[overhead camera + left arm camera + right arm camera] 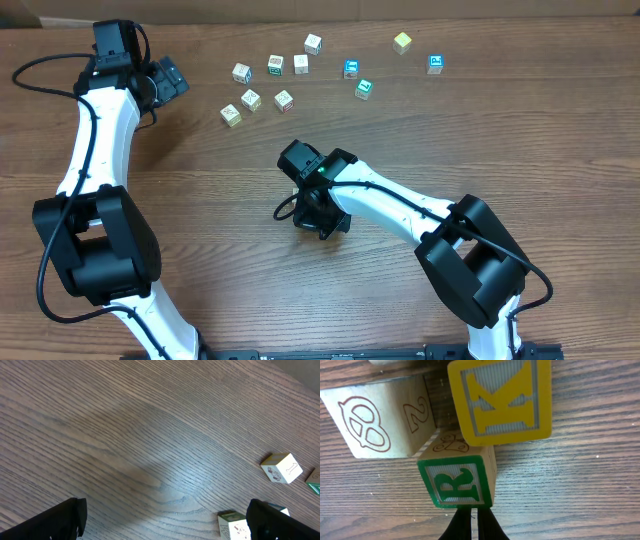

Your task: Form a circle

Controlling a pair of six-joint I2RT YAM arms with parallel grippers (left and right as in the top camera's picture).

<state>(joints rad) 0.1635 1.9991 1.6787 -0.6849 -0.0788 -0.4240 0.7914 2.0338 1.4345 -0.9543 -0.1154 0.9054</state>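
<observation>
Blocks of your circle (470, 435) sit bunched at mid-table, just beside your right gripper (470, 521), its fingers pressed together on nothing. Your left gripper (167, 521) hangs spread wide above the table (125, 435), near loose blocks (283, 100).

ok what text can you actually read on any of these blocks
"K": on the yellow-faced block, right wrist view.
"R": on the green-faced block next to it.
"2": on the side of the plain wooden block, beside a pretzel drawing.
Scattered cubes in the overhead view and the cube in the left wrist view: markings too small to read.
</observation>
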